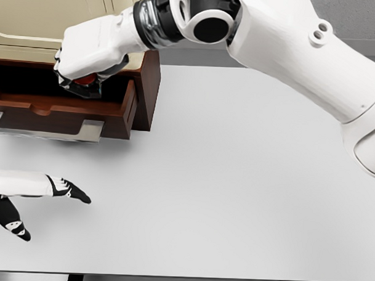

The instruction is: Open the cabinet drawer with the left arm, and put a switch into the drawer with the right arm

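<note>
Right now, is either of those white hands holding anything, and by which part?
The right hand is closed over a small red and dark switch above the open drawer, gripping its top. The left hand holds nothing.

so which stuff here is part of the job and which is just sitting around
Part of the job:
- drawer, pulled open
- switch, held over the drawer
- right hand, closed on the switch
- left hand, fingers spread, holding nothing
- cabinet

Just there:
- table; nothing else lies on it
</note>
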Available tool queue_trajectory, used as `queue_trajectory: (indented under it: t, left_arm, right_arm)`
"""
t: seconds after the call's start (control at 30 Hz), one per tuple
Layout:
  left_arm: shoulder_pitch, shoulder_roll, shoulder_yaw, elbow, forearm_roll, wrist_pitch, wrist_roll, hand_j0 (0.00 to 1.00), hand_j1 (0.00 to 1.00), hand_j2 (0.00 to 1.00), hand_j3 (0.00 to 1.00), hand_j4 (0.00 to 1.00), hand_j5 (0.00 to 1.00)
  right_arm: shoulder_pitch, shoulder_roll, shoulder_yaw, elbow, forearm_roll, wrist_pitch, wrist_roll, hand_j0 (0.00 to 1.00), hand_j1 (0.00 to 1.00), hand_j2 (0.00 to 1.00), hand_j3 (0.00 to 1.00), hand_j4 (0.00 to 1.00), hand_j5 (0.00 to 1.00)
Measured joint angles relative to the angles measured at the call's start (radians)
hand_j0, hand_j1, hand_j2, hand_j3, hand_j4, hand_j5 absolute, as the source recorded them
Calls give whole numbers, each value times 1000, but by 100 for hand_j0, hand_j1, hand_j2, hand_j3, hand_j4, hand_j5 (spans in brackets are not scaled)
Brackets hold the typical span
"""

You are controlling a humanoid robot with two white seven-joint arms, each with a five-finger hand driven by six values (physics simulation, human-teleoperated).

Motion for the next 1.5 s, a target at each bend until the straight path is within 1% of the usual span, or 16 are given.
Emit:
queue_trajectory:
  t: [0.23,0.43,0.6,0.63,0.8,0.87,0.93,0.97,1.0,1.27,1.33,1.37,1.4,1.43,1.47,1.5]
  left_arm:
    - [1,-4,-1,1,-10,0,0,100,100,100,100,100,100]
    - [1,-6,-3,2,-18,0,0,100,100,100,100,100,100]
    - [1,-7,-3,2,-19,0,0,100,100,100,100,100,100]
    - [1,-7,-3,2,-19,0,0,100,100,100,100,100,100]
    - [1,-7,-3,2,-20,0,0,100,100,100,100,100,100]
    - [1,-7,-3,2,-21,0,0,100,100,100,100,100,100]
    - [2,-8,-3,2,-22,0,0,100,100,100,100,100,100]
    - [1,-8,-3,2,-22,0,0,100,100,100,100,100,100]
    - [2,-8,-3,2,-22,0,0,100,100,100,100,100,100]
    - [1,-10,-3,1,-24,0,0,100,100,100,100,100,100]
    - [1,-10,-3,1,-24,0,0,100,100,100,100,100,100]
    - [1,-10,-3,1,-24,0,0,100,100,100,100,100,100]
    - [1,-10,-3,1,-25,0,0,100,100,100,100,100,100]
    - [1,-10,-3,1,-24,0,0,100,100,100,100,100,100]
    - [1,-11,-4,1,-25,0,0,100,100,100,100,100,100]
    - [1,-11,-4,1,-25,0,0,100,100,100,100,100,100]
  right_arm:
    - [-12,66,10,105,2,0,0,32,32,32,32,32,32]
    - [-20,105,14,161,2,0,0,32,32,32,32,32,32]
    - [-26,114,17,224,7,0,0,32,32,32,32,32,32]
    - [-26,114,18,233,8,0,0,34,34,34,34,34,34]
    - [-34,115,27,250,11,0,1,35,35,35,35,35,35]
    - [-38,116,33,252,11,0,1,37,37,37,37,37,37]
    - [-40,116,36,252,10,0,1,43,43,43,43,43,43]
    - [-40,116,37,253,10,0,0,66,66,66,66,66,66]
    - [-43,116,38,253,11,0,0,100,100,100,100,100,100]
    - [-54,116,39,247,14,0,0,100,100,100,100,100,100]
    - [-54,116,38,229,15,0,0,100,100,100,100,100,100]
    - [-48,116,37,204,16,-1,0,100,100,100,100,100,100]
    - [-32,111,35,154,17,-1,0,100,100,100,100,100,100]
    - [-15,89,31,80,16,-1,0,100,100,100,100,100,100]
    - [-2,46,23,-11,16,0,0,100,100,100,100,100,100]
    - [29,-11,10,-106,15,0,0,100,100,100,100,100,100]
